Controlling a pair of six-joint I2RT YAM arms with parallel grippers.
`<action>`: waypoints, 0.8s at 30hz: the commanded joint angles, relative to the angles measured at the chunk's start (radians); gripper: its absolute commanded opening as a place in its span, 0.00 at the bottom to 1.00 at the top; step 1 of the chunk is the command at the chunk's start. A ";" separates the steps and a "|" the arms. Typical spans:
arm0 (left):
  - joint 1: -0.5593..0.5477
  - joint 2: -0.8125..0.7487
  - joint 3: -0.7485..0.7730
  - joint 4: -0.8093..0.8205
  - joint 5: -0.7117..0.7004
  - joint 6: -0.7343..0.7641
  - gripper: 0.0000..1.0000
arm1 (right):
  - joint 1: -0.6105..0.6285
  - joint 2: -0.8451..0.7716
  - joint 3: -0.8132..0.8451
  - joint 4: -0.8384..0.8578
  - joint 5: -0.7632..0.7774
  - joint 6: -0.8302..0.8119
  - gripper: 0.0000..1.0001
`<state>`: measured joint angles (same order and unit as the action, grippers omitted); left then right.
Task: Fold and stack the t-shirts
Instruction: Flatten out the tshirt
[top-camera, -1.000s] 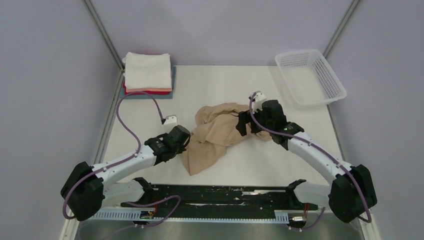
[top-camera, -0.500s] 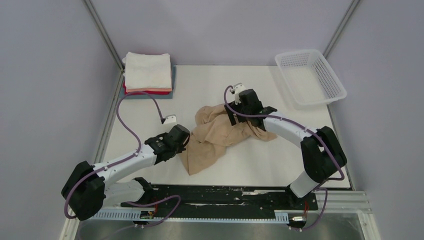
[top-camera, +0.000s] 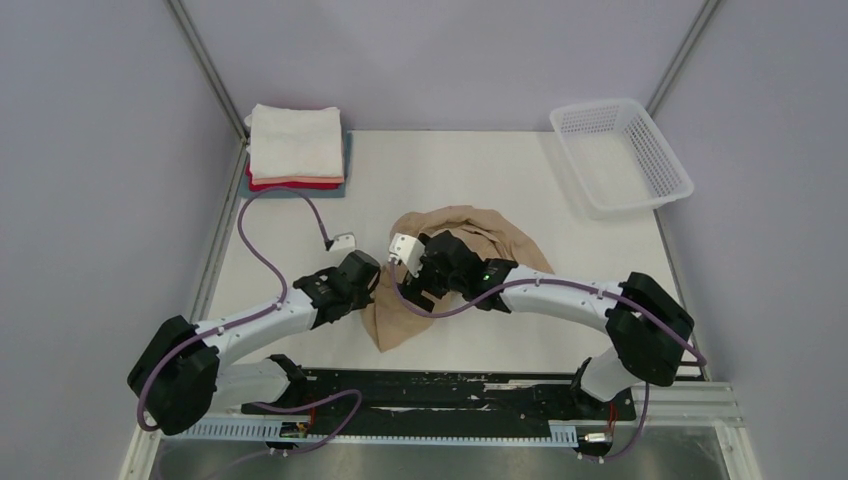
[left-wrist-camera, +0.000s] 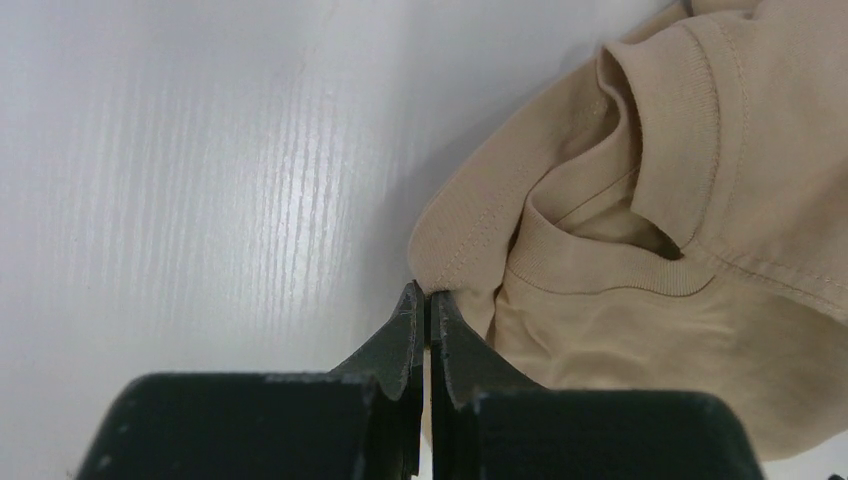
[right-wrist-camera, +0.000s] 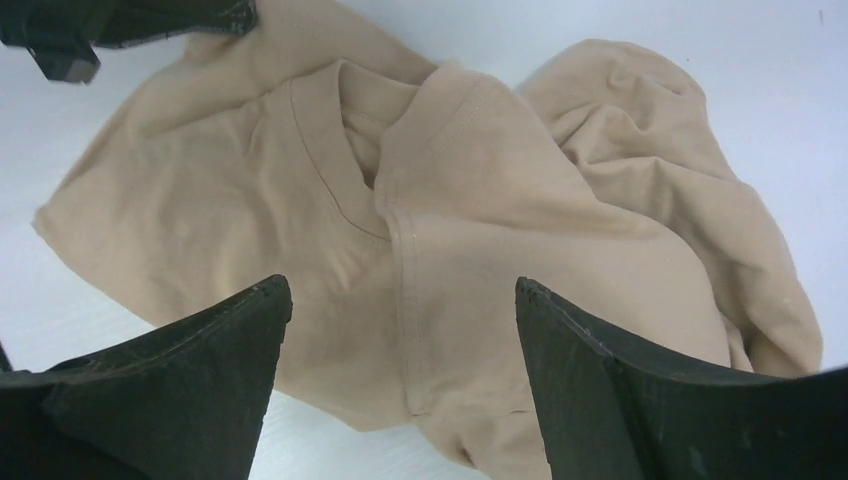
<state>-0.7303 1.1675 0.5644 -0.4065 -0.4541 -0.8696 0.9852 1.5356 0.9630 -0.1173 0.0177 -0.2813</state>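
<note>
You are flattening the tan t-shirt (right-wrist-camera: 470, 220): the left gripper (left-wrist-camera: 428, 298) has its jaws together at the shirt's edge, and the right gripper (right-wrist-camera: 400, 290) hangs with jaws apart over the collar (right-wrist-camera: 330, 170), so lower it and pinch.

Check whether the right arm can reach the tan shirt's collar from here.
Probably yes. The right arm's open fingers hang directly over the tan shirt, and its collar lies exposed just ahead of them with nothing across it.

From above, the right arm (top-camera: 545, 291) covers the middle of the tan t-shirt (top-camera: 505, 238).
</note>
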 joint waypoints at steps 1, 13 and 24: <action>0.007 -0.010 -0.023 0.061 0.020 -0.028 0.00 | -0.012 0.025 -0.022 0.076 -0.075 -0.182 0.85; 0.013 -0.042 -0.058 0.096 0.056 -0.041 0.00 | -0.011 0.152 -0.035 0.307 0.163 -0.260 0.69; 0.099 -0.078 -0.053 0.073 0.011 -0.063 0.00 | -0.155 -0.156 -0.227 0.490 0.223 0.011 0.00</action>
<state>-0.6884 1.1275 0.5076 -0.3477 -0.3965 -0.8951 0.9424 1.5368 0.7807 0.2440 0.1825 -0.4473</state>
